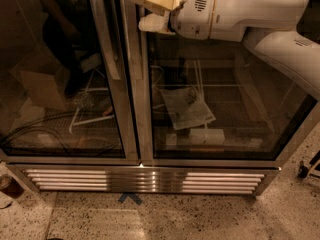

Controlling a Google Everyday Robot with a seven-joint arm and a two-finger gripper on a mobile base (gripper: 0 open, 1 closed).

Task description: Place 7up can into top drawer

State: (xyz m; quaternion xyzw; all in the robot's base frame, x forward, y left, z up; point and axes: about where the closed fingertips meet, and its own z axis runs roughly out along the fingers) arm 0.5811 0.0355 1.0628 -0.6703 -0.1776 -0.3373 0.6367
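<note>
Gripper [137,8], upper centre of the frame: matt cream plastic, on a smooth white plastic arm [260,9]. Cabinet doors [225,84]: glossy reflective glass in brushed metal frames [131,109]. Grille [145,180] at lower centre: shiny metal slats. Floor [200,219]: speckled, polished stone
</note>
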